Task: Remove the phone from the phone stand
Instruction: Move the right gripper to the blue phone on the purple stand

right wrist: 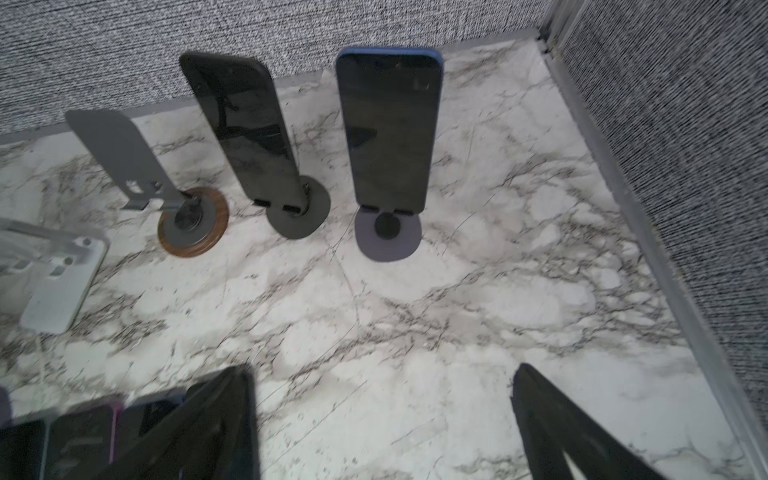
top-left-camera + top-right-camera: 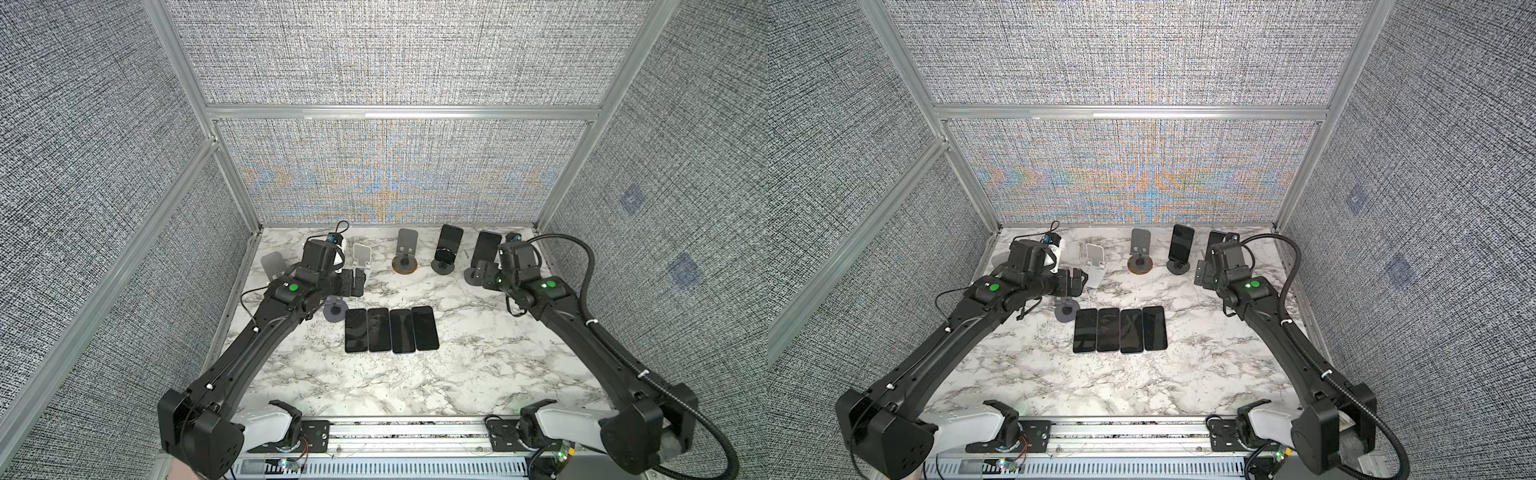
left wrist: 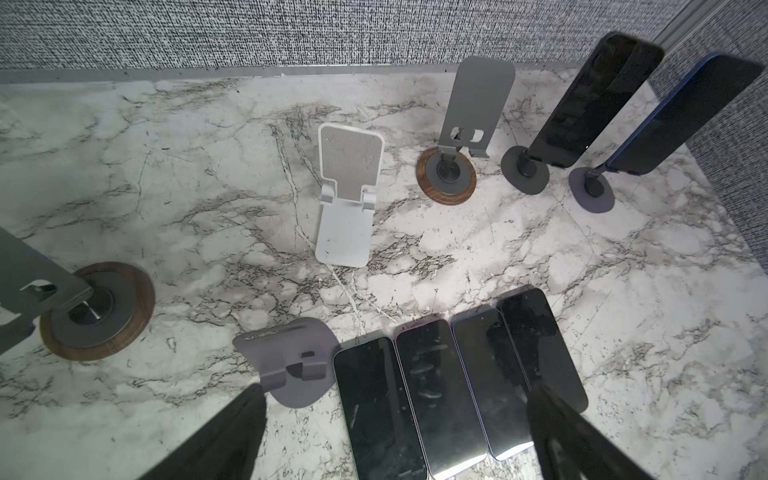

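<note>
Blue phone (image 1: 388, 124) stands ahead of the spread right hand (image 1: 382, 370).

Right arm (image 2: 1229, 266) hides most of blue phone (image 2: 1219, 237) in a top view, left wrist view crops a wood-base stand (image 3: 25, 270) at its edge, right wrist view blurs and crops flat phones (image 1: 79, 436), crops white stand (image 1: 54, 286).

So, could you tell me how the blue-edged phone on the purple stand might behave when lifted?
Likely rigid: the blue-edged phone is a flat slab. Its glossy screen looks slippery. Standing tall on the small-based purple stand, it could tip if pushed.
</note>
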`<act>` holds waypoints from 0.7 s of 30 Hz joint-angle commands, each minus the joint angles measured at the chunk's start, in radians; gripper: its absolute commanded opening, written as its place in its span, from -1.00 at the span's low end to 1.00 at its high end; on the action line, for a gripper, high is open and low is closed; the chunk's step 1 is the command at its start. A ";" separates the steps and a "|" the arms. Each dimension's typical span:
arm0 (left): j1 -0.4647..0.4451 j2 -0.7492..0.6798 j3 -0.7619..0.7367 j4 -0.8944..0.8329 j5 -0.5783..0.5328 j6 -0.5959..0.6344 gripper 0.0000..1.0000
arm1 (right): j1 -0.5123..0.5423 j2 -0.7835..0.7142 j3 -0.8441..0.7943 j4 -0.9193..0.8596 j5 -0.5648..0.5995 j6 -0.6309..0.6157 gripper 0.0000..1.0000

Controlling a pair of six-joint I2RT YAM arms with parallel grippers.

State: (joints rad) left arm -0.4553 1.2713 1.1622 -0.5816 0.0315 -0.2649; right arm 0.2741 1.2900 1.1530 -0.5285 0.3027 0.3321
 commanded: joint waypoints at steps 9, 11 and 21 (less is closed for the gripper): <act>0.037 0.023 -0.048 0.008 0.008 0.110 0.97 | -0.120 0.183 0.104 0.152 -0.099 -0.087 0.98; 0.038 0.014 -0.054 0.012 -0.001 0.116 0.97 | -0.117 0.220 0.144 0.127 -0.070 -0.053 0.98; 0.046 -0.005 -0.058 0.002 0.002 0.123 0.97 | -0.052 0.357 0.261 0.109 0.155 0.099 0.98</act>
State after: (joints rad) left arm -0.4099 1.2728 1.1069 -0.5762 0.0334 -0.1539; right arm 0.2153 1.6264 1.3880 -0.4149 0.3687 0.3702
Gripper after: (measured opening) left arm 0.986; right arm 0.989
